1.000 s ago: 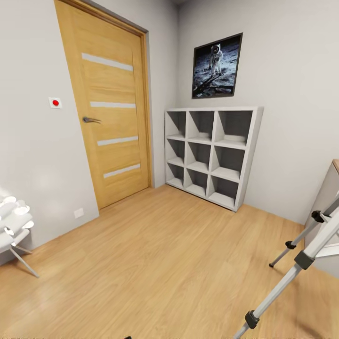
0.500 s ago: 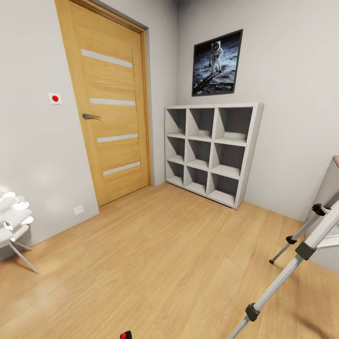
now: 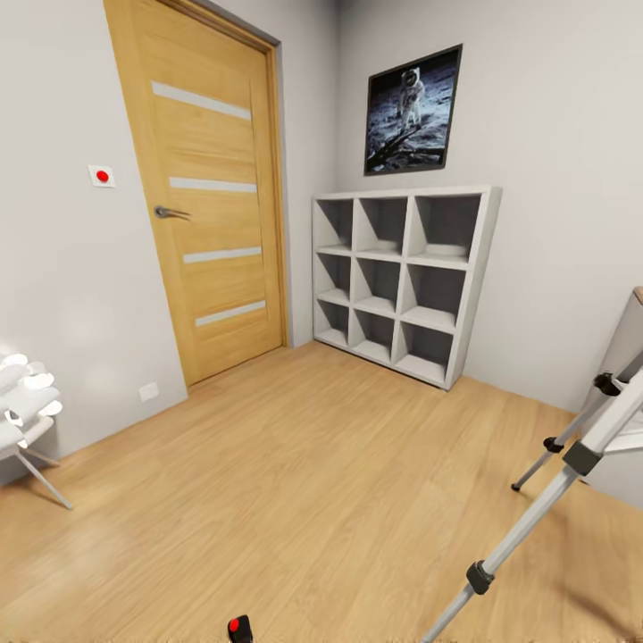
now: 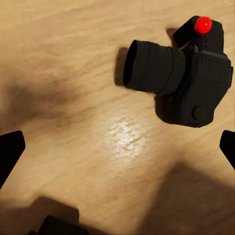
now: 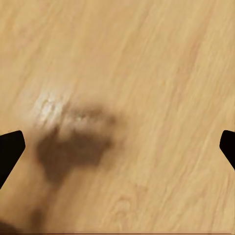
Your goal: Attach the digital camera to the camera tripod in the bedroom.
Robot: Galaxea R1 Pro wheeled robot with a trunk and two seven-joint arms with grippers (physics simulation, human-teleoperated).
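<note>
Change: digital camera (image 4: 183,81) brought further into head view, on the floor (image 3: 295,482).
Left gripper (image 4: 117,149): spread wide above it for pickup.
Right gripper (image 5: 117,149): spread, empty.

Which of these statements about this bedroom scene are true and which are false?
1. The small black boxy camera with a red button lies on the light wood floor. True.
2. The left pincer grips the camera. False: its fingertips are spread wide, holding nothing.
3. The oak door is wide open. False: it is shut.
4. The white nine-cube shelf stands under the astronaut poster. True.
5. The camera sits on the silver-legged tripod. False: it is on the floor.
</note>
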